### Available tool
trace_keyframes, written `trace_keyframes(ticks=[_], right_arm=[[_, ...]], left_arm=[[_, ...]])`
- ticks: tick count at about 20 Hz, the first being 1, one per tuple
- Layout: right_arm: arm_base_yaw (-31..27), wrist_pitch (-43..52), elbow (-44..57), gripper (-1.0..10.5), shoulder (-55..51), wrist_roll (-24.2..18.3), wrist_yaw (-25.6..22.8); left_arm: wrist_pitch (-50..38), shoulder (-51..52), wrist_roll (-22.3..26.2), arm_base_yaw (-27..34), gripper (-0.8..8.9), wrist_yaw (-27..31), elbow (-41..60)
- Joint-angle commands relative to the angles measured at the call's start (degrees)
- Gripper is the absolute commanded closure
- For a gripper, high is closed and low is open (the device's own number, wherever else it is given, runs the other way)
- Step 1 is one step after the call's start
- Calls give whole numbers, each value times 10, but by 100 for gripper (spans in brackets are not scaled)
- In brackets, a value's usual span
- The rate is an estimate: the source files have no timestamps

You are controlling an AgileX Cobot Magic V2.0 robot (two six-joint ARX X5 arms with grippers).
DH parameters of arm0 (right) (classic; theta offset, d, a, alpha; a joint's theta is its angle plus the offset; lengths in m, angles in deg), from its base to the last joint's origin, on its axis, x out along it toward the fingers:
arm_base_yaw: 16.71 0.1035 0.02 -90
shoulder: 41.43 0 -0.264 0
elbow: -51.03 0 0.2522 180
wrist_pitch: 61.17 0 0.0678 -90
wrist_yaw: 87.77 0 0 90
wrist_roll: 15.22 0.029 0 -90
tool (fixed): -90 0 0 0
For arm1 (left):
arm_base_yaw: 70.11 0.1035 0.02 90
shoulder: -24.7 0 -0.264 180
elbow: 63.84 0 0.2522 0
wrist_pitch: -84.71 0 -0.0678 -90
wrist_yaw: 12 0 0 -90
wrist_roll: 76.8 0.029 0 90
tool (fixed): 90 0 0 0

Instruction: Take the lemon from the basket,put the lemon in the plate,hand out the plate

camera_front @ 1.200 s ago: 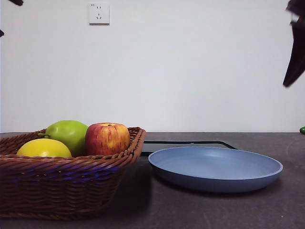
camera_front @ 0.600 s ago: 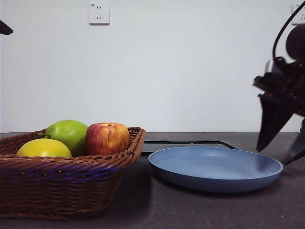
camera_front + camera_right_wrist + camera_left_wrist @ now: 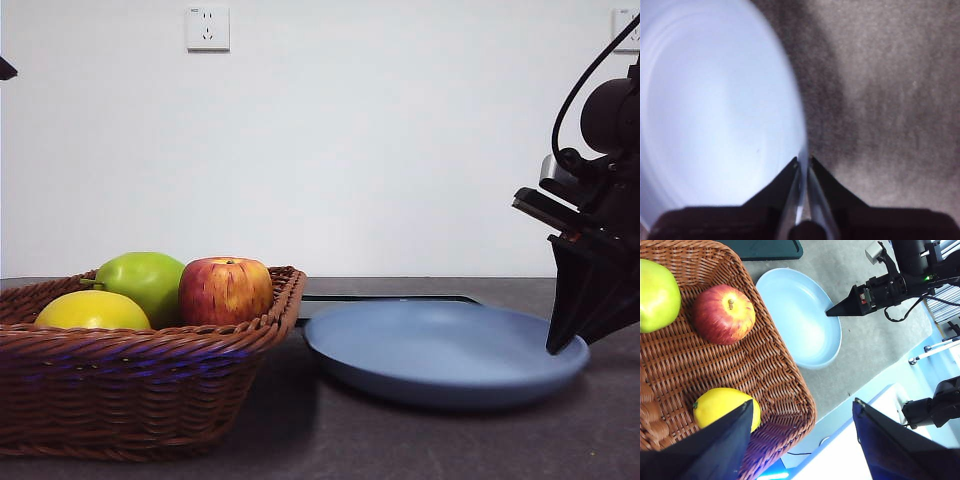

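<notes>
Since half a second ago: right gripper (image 3: 803,161) down at the plate (image 3: 440,350)'s right rim, jaws clamped on it, plate nudged left. Left gripper (image 3: 802,415) above the basket (image 3: 140,390), jaws spread; lemon (image 3: 722,405) inside, near-left. Risk: thin rim slipping out.

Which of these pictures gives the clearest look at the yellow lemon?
The left wrist view: it looks down on the lemon lying in the basket, partly behind a jaw. The front view shows only its top above the rim. The right wrist view misses it.
</notes>
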Motion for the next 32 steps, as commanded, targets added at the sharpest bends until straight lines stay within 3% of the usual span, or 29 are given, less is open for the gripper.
trace_keyframes(ticks=[1,6,11,13,16,19,26,32], right_arm=[[1,1,-9,941,4,9,2],[1,-16,-10,941,-59,12,5],[1,-34,-10,941,-153,12,4],[1,-33,-11,941,-185,12,2],[1,-34,-12,941,-219,12,2],[1,-34,-12,941,-238,12,2],[1,-37,-12,941,-241,11,2],[1,-38,-12,941,-241,10,2]], left_arm=[[9,-3,0,-3,469,-4,-11],[14,-3,-2,-38,462,15,-11],[48,-3,-15,-144,462,194,-11],[46,-10,-46,-190,462,248,-14],[78,-59,-113,-240,463,275,-39],[112,-143,-135,-280,463,325,-75],[172,-314,-129,-336,463,402,-180],[158,-390,-152,-334,404,383,-189]])
